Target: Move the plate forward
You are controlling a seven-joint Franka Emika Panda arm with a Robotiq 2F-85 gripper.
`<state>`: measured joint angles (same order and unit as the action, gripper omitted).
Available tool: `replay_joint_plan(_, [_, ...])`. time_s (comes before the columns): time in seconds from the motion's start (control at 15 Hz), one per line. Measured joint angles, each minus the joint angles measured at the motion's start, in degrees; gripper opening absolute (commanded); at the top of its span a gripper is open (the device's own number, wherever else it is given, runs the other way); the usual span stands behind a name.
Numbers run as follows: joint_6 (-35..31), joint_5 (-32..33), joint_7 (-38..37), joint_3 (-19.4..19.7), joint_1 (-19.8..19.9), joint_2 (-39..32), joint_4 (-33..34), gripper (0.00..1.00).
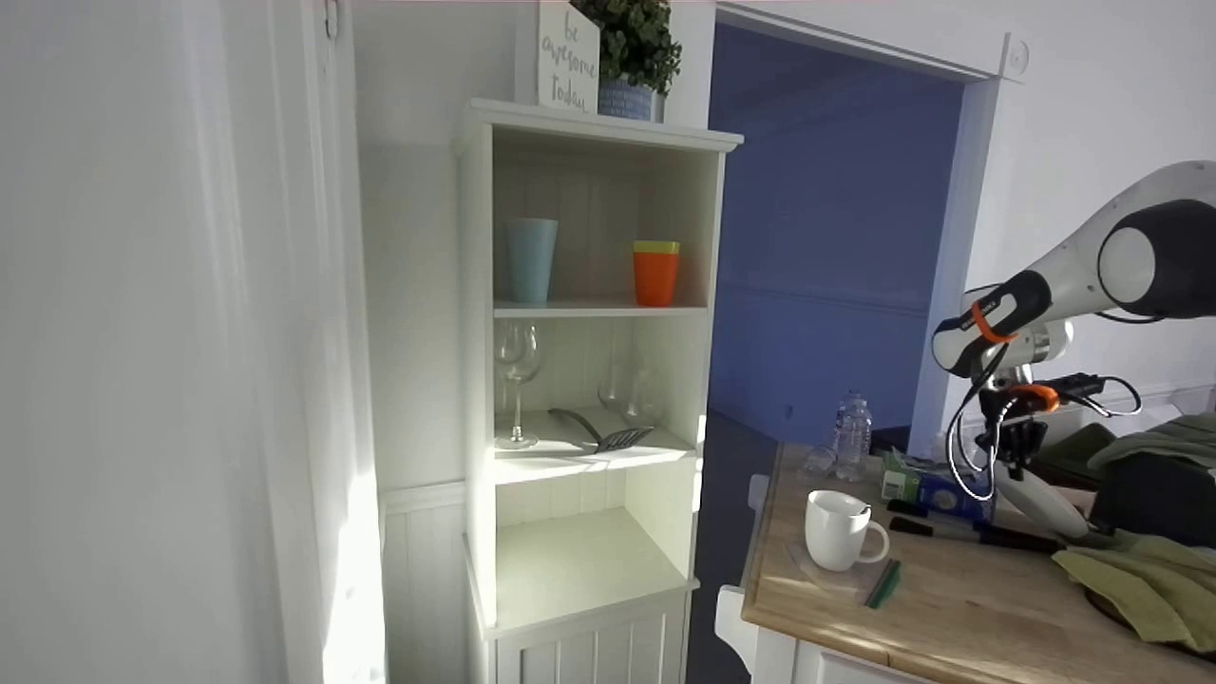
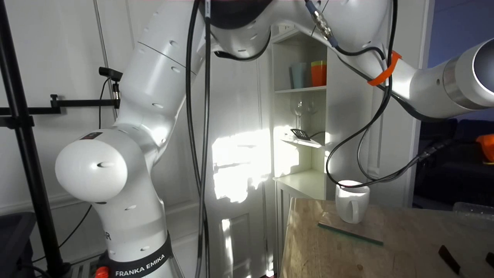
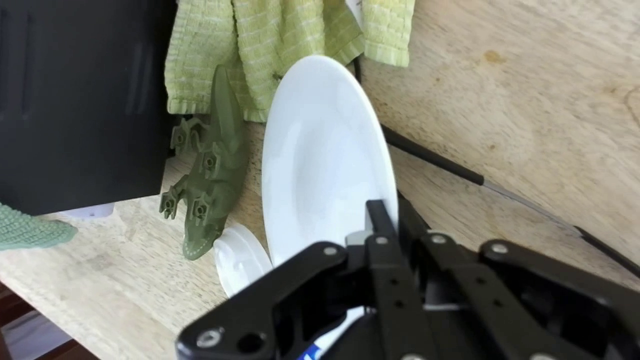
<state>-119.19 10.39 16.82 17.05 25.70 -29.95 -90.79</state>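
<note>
There's the tall white wooden shelf cabinet (image 1: 591, 565), in both exterior views, and then the pale wooden desk (image 3: 540, 90), a crumpled yellow-green woven cloth (image 3: 290, 42) bunched on it. And look at this smooth white plate (image 3: 325, 155): shallow, clean-rimmed, tipped steeply over the desk, a long oval in the wrist view with its far end overlapping the cloth! Touching the wood? Can't tell from here. The black gripper (image 3: 392, 212) has it, jaws closed tight on the side rim, the thin edge pinched between them. Up in the cabinet, a pale blue tapered tumbler (image 1: 532, 261), inside hidden; on the desk, an upright white ceramic mug (image 1: 834, 534), contents unclear; back in the cabinet, an orange tapered cup (image 1: 655, 278), yellow rim showing above it.
</note>
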Motion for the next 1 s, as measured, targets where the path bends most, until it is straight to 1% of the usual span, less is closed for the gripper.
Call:
replay_joint_plan(0.27, [4.1, -0.4, -0.4, -0.1, -0.1, 1.9, -0.7, 0.02])
replay_joint_plan(0.47, [4.9, 0.1, -4.4, 0.1, -1.1, 4.1, -2.9, 0.02])
replay_joint_plan(0.67, [4.6, 1.1, -12.1, 0.8, -3.5, 7.6, -7.5, 0.02])
replay_joint_plan(0.87, [4.0, 1.9, -24.2, 1.4, -6.6, 11.1, -13.5, 0.02])
replay_joint_plan(1.0, [4.5, 5.4, -32.8, 2.0, -9.3, 13.0, -17.4, 0.02])
